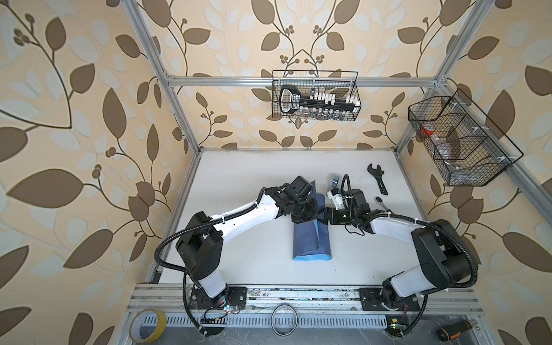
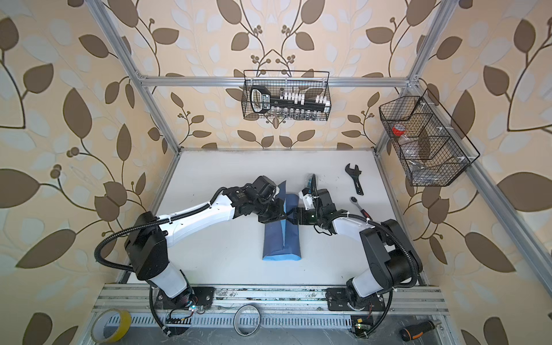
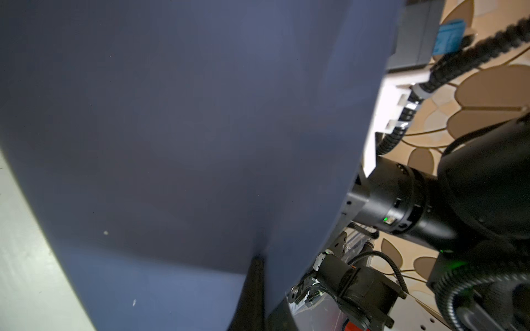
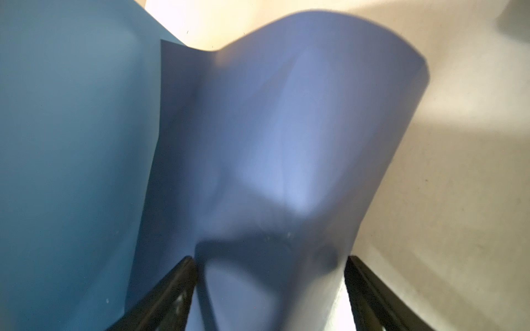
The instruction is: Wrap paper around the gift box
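"Slate-blue side outward, the paper (image 1: 310, 240) lies folded over in the middle of the table (image 1: 245, 185), between both arms. A light blue strip shows at its near edge. Confirmed in both top views."
"And the gift box?"
"Not visible. In the right wrist view there is an angular bulge under the sheet, nothing more."
"Left side?"
"The left gripper (image 3: 252, 289) has its jaws closed, pinching the paper."
"Right side?"
"The right gripper (image 4: 268, 258) has its fingers (image 4: 172, 292) spread wide, straddling a hump of the paper. Whether they press it, I cannot tell."
"Anything else?"
"A wrench (image 1: 377, 177) and a ratchet (image 1: 383, 205) lie apart, far right."
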You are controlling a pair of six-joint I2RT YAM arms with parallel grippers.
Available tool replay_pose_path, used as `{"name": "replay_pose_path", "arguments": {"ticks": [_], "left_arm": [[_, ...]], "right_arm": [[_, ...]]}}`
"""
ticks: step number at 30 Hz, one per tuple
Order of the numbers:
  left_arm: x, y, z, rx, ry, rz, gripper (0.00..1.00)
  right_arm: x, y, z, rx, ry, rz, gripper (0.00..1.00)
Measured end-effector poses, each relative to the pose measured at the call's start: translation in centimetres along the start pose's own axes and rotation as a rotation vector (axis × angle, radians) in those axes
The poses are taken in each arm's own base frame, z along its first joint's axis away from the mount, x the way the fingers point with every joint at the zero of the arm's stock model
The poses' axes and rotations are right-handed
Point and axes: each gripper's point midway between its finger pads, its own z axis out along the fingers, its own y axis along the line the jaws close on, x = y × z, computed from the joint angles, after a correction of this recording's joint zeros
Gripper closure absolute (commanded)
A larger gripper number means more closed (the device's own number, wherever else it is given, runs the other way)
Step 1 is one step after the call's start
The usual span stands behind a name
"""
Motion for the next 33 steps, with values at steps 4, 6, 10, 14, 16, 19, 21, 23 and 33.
{"name": "replay_pose_path", "arguments": {"ticks": [4,6,10,14,16,19,21,23,33], "left_arm": [[-0.2,-0.2,0.4,0.024,-0.013,-0.004,1.00],[-0.2,-0.1,0.7,0.038,-0.015,-0.008,1.00],[0.2,0.2,1.6,0.079,-0.014,-0.013,1.00],[0.5,0.3,2.2,0.111,-0.011,-0.020,1.00],[0.6,0.4,2.5,0.123,-0.014,-0.020,1.00],[0.9,0.6,2.9,0.145,-0.010,-0.024,1.00],[1.1,0.9,3.0,0.161,-0.014,-0.029,1.00],[1.3,1.1,3.1,0.178,-0.023,-0.032,1.00],[2.1,1.9,3.8,0.254,-0.047,-0.038,1.00]], "right_arm": [[0.0,0.0,0.0,0.000,-0.001,-0.001,0.18],[0.0,0.0,0.0,0.000,-0.001,-0.002,0.18],[0.0,0.0,0.0,-0.001,-0.001,-0.001,0.18],[0.0,0.1,0.0,-0.001,-0.001,-0.001,0.18],[0.0,0.1,0.0,-0.001,-0.001,-0.001,0.18],[0.0,0.0,0.0,0.000,-0.001,-0.001,0.18],[0.0,0.0,0.1,-0.001,0.000,0.000,0.18],[0.0,0.0,0.1,-0.001,0.001,0.000,0.18],[0.0,0.2,0.3,-0.013,0.006,0.014,0.18]]}}
